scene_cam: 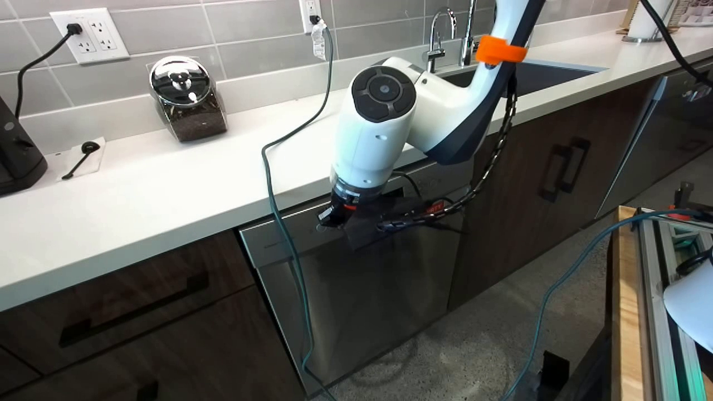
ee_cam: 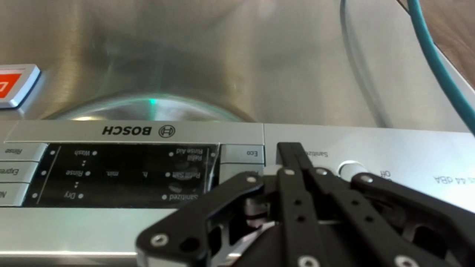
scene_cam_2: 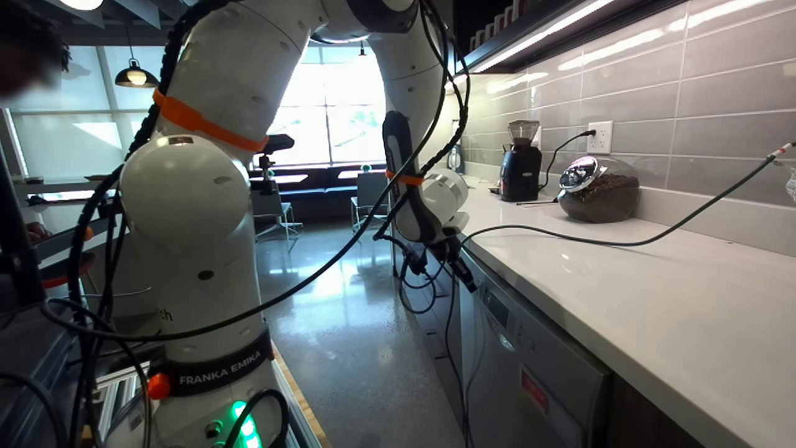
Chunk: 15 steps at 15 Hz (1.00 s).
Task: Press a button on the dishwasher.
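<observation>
The dishwasher has a brushed steel front [scene_cam: 384, 301] under the counter in both exterior views [scene_cam_2: 541, 367]. In the wrist view its control strip stands upside down, with a dark display [ee_cam: 122, 176], an Eco button [ee_cam: 242, 154] and a round white button [ee_cam: 350, 170] by the word Off. My gripper [ee_cam: 292, 146] is shut and empty, fingertips together over the strip between the Eco button and the round button. It also shows at the strip in both exterior views [scene_cam: 330, 216] [scene_cam_2: 471, 287]. I cannot tell whether the tips touch. The gripper hides the strip's lower part.
A teal cable [scene_cam: 298, 267] hangs over the counter edge before the dishwasher. The white counter [scene_cam: 167, 195] overhangs the strip. A red label [ee_cam: 7, 85] sits on the front. Dark cabinets [scene_cam: 518, 184] flank it. A jar [scene_cam_2: 600, 190] stands on the counter.
</observation>
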Each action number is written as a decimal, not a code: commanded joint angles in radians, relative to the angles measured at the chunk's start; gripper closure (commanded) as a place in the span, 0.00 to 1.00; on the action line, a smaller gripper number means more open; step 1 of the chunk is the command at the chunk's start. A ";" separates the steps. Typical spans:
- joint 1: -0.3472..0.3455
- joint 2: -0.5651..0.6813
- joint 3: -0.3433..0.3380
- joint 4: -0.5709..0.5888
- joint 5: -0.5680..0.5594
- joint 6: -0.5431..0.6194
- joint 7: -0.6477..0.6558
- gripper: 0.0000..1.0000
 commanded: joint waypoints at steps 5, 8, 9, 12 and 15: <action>0.005 0.000 -0.007 0.004 -0.018 -0.014 0.021 1.00; 0.005 0.001 -0.009 0.009 -0.024 -0.013 0.031 1.00; 0.004 0.001 -0.009 0.011 -0.029 -0.010 0.039 1.00; 0.004 0.002 -0.010 0.012 -0.034 -0.009 0.058 1.00; 0.005 -0.002 -0.011 0.013 -0.055 -0.013 0.112 1.00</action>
